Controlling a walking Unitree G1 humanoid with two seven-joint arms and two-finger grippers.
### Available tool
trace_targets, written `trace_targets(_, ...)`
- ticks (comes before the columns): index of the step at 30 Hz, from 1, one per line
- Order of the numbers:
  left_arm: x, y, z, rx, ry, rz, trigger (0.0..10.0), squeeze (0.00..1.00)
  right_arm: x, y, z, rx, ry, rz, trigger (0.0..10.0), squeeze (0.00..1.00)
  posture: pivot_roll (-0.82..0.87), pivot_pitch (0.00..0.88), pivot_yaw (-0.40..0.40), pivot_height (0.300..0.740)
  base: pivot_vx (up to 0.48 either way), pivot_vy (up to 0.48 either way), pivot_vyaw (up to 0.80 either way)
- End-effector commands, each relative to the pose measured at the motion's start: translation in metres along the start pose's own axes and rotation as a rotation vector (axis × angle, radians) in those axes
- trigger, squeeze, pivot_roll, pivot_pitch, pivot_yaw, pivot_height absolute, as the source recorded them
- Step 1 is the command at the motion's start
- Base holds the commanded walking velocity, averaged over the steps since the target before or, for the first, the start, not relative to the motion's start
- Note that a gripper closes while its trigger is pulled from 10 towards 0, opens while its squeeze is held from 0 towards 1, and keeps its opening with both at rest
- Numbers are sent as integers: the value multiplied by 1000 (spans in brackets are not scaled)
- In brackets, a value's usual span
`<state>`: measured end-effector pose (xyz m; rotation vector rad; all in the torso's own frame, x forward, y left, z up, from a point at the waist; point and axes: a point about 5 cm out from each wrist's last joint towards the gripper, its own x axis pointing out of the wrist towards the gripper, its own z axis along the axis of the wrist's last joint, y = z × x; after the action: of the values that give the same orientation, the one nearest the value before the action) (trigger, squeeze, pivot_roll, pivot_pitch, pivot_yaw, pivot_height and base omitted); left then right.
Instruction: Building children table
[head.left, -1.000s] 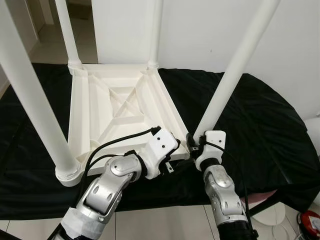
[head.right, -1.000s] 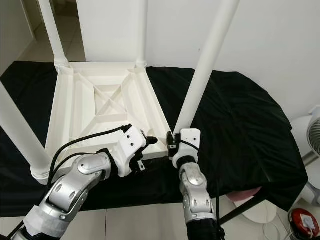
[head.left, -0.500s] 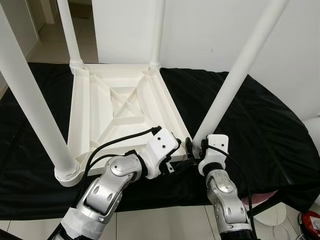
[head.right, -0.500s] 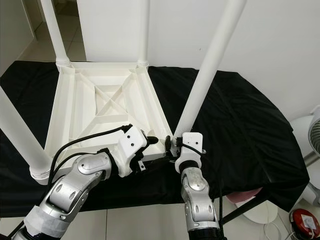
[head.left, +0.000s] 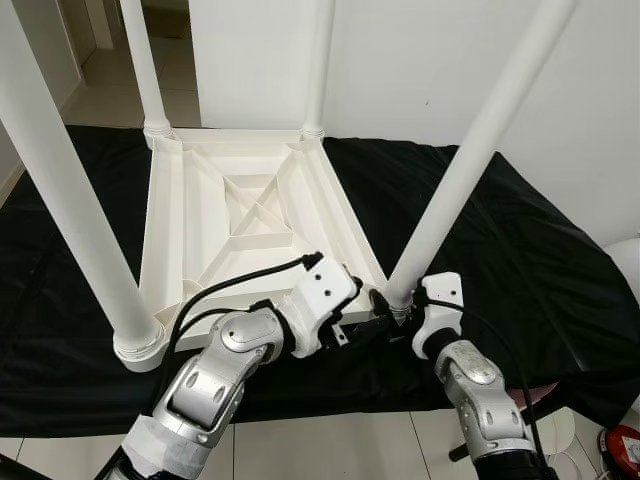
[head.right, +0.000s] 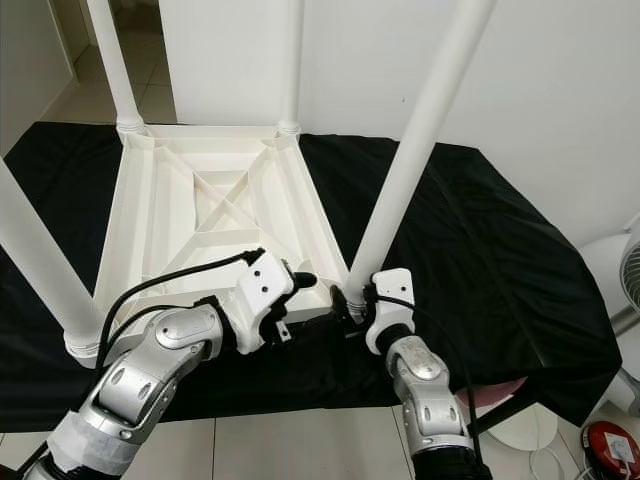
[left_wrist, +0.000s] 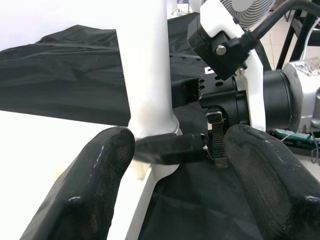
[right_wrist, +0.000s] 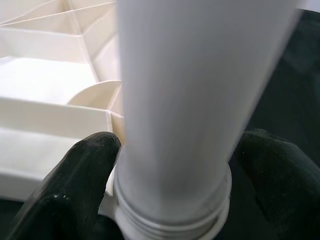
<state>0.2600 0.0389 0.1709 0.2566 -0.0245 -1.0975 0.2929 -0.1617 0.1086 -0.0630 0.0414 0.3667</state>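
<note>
A white children's table (head.left: 240, 215) lies upside down on a black cloth, with its legs pointing up. My right gripper (head.left: 393, 305) is at the base of the near right leg (head.left: 470, 170), where the leg meets the table corner. In the right wrist view its black fingers (right_wrist: 75, 190) sit on either side of that leg (right_wrist: 190, 100), open around it. My left gripper (head.left: 368, 320) hovers at the same corner, just left of the right one. It is open in the left wrist view (left_wrist: 177, 142), facing the leg base (left_wrist: 150, 120) and holding nothing.
The near left leg (head.left: 70, 200) rises close to my left arm, and two far legs (head.left: 318, 70) stand at the back. The black cloth (head.left: 520, 240) covers the work surface up to a white wall. A white fan (head.right: 630, 280) and a red object (head.right: 610, 445) are at the lower right.
My right forearm has swung out to the right while its gripper stayed at the leg base. The left arm has stayed put. The camera has shifted slightly.
</note>
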Motion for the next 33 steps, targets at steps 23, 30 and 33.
trace_targets(23, 1, 5, 5, 19, -2, 34, 10000, 0, 36, -10, 4, -83, 84, 465, 0, 0, 8, 0, -103, 740, 0, 0, 0)
trace_targets(30, 0, 5, 4, 17, -1, 39, 10000, 0, 32, -15, -6, -68, 124, 515, 0, 0, 7, 0, -102, 740, 0, 0, 0)
trace_targets(33, 0, 5, 4, 16, -2, 38, 10000, 0, 32, -16, -6, -64, 121, 514, 0, 0, 7, 0, -102, 740, 0, 0, 0)
